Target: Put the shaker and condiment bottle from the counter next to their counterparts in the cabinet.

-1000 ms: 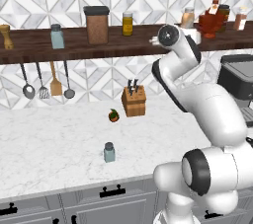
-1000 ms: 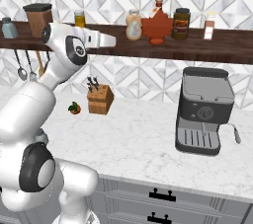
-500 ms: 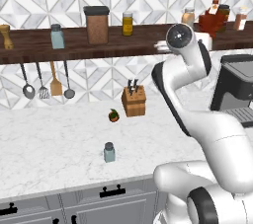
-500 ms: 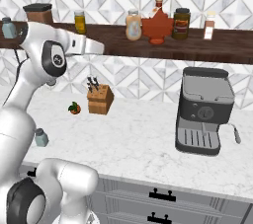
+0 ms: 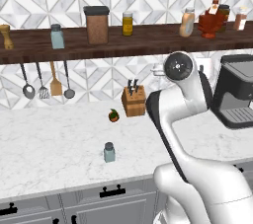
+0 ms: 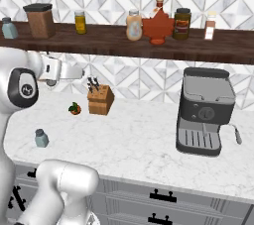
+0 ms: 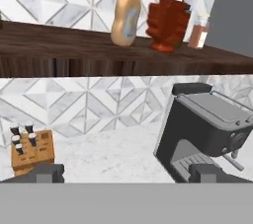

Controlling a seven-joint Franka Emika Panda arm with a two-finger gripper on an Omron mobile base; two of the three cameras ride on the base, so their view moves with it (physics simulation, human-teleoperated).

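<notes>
A pale blue-grey shaker (image 5: pixel 109 152) (image 6: pixel 41 138) stands alone on the marble counter, near its front edge. Its twin (image 5: pixel 57 37) (image 6: pixel 8 28) stands at the left of the cabinet, a long dark-brown shelf (image 5: pixel 148 43) (image 6: pixel 99 39) (image 7: pixel 59 45). On that shelf the peach-orange condiment bottle (image 5: pixel 187 22) (image 6: pixel 134 25) (image 7: pixel 125 15) stands upright right beside a red leaf-shaped bottle (image 5: pixel 210 20) (image 6: pixel 158 25) (image 7: pixel 170 20) and a dark-capped jar (image 6: pixel 182 23). My gripper (image 6: pixel 79 74) (image 7: pixel 126 173) hangs open below the shelf, in front of the knife block, with nothing between its fingers.
A wooden knife block (image 5: pixel 134 101) (image 6: pixel 100 99) (image 7: pixel 30 152) and a small red fruit (image 5: pixel 114 115) sit at the back of the counter. A black coffee machine (image 5: pixel 237 94) (image 6: pixel 204 110) (image 7: pixel 207 129) stands to the right. Utensils (image 5: pixel 44 77) hang under the shelf. A brown canister (image 5: pixel 97 24) stands on it.
My hand has dropped from shelf height to below the shelf and drawn back from it. The jaws stayed open. The bottles and the counter shaker have not moved.
</notes>
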